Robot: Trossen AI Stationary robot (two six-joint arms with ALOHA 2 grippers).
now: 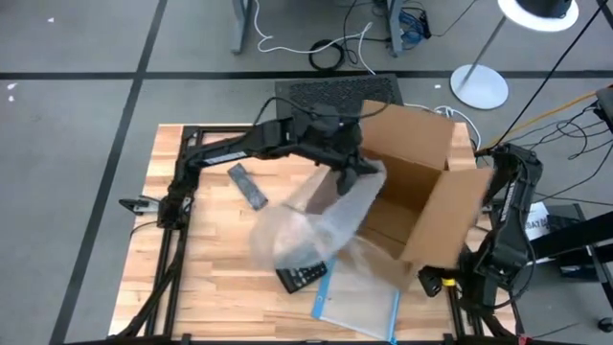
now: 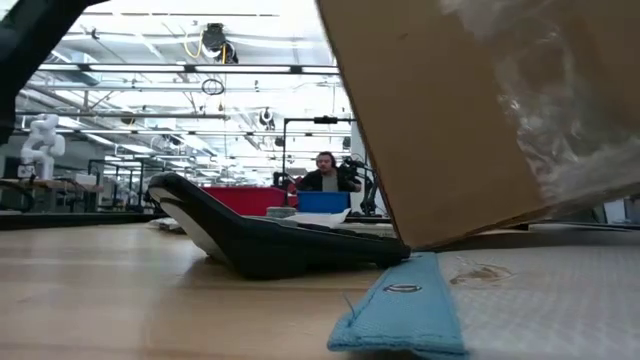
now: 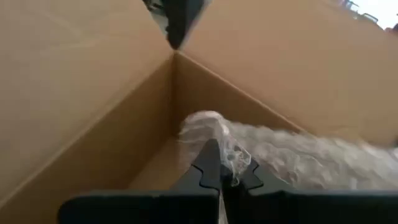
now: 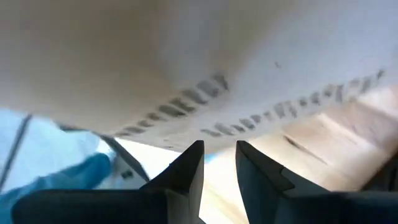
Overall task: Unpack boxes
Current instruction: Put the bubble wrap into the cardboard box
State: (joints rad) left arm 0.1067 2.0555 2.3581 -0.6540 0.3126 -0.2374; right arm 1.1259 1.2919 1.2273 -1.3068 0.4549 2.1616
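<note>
From table level, the nearest thing was the blue edge of a clear pouch (image 2: 400, 310) lying flat on the wooden table (image 2: 150, 300), and just behind it a black remote-like device (image 2: 270, 240) rested with one end tipped up. Over both leaned the brown box (image 2: 440, 120), tilted, its lower corner meeting the table beside the device, with crinkled bubble wrap (image 2: 570, 120) showing at its side. From above, the box (image 1: 421, 192) sat on the right half of the table with its flaps open, leaning toward the left. The left gripper (image 1: 356, 171) reached across from the left arm to the box's open mouth and was clamped tight on the bubble wrap (image 1: 316, 225), which spilled out of the box in a clear sheet over the device (image 1: 302, 276) and the pouch (image 1: 359, 302). The left wrist view showed the fingers (image 3: 208, 165) pinched together on the wrap (image 3: 298, 155) inside the box's inner corner (image 3: 174, 93). A second dark, flat bar (image 1: 247, 185) lay apart on the left part of the table. The right gripper (image 4: 219, 163) was under the box's printed side (image 4: 186, 56), fingers parted with nothing seen between them; whether they touched the cardboard could not be told. Beyond the table's far edge sat a black grille-topped unit (image 1: 330, 93), and far back in the room a person (image 2: 325, 175) sat at a bench
</note>
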